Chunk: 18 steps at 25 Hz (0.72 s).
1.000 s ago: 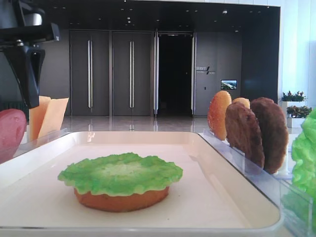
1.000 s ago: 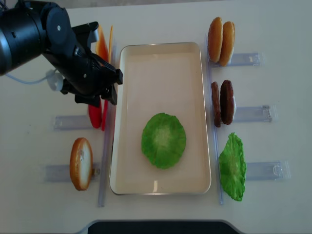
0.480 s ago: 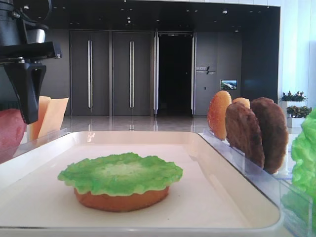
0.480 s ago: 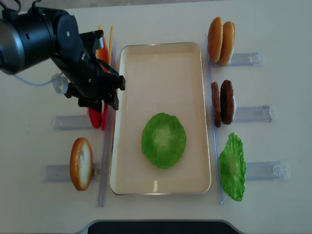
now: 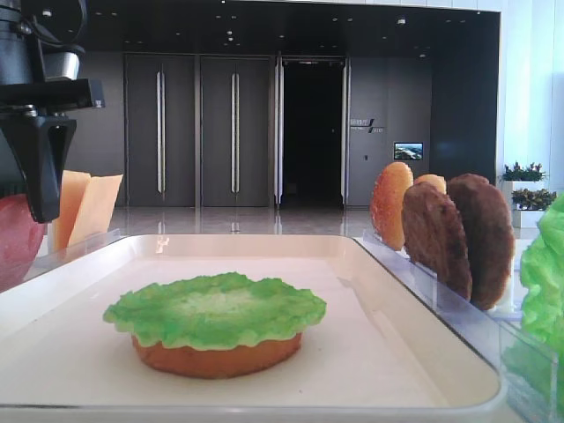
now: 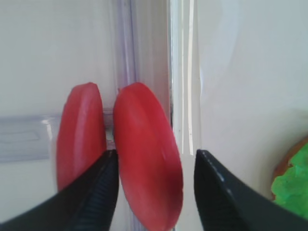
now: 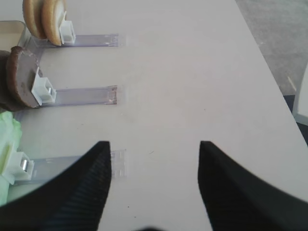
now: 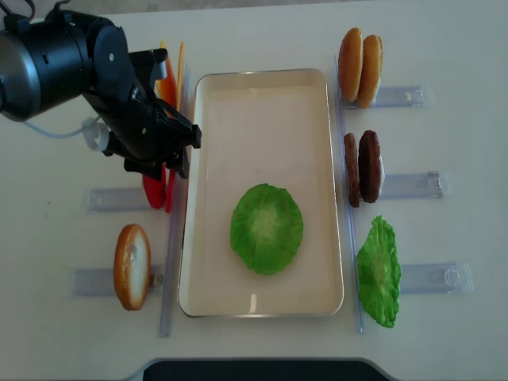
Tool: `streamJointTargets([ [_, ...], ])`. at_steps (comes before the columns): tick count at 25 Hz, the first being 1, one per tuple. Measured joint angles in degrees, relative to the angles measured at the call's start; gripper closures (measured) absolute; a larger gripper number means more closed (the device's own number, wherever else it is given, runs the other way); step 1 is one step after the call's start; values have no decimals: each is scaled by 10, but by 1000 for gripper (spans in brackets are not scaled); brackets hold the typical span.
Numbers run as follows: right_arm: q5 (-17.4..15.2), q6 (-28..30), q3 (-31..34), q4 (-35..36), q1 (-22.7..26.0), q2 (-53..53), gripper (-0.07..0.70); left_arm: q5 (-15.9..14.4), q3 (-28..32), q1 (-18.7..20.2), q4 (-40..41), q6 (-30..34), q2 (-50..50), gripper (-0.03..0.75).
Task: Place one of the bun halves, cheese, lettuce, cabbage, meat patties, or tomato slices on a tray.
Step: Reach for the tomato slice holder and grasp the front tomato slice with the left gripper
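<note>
Two red tomato slices (image 6: 79, 134) stand on edge in a clear rack just left of the cream tray (image 8: 262, 87). My left gripper (image 6: 156, 154) is open and straddles the slice nearer the tray (image 6: 147, 154). Its left finger sits between the two slices, and its right finger stands off from the slice with a gap. From above, the left gripper (image 8: 163, 171) hangs over the tomato slices (image 8: 153, 190). A lettuce leaf (image 8: 267, 228) lies on a bun half (image 5: 216, 357) in the tray. My right gripper (image 7: 154, 144) is open over bare table.
Right of the tray, racks hold two bun halves (image 8: 359, 67), two meat patties (image 8: 363, 167) and a lettuce leaf (image 8: 378, 271). On the left are cheese slices (image 8: 171, 75) behind my arm and a bun half (image 8: 132, 266). A long clear strip runs along each tray side.
My left gripper has come down a little over the tomato slices and shifted slightly toward the tray. The tray's contents have not moved.
</note>
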<state>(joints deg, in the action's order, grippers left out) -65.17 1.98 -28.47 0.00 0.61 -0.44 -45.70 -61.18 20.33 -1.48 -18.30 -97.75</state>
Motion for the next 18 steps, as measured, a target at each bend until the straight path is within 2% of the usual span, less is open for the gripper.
streamJointTargets([
  [18,0,0,0,0,0,0,218,-9,0,0,-4,22,-36,350],
])
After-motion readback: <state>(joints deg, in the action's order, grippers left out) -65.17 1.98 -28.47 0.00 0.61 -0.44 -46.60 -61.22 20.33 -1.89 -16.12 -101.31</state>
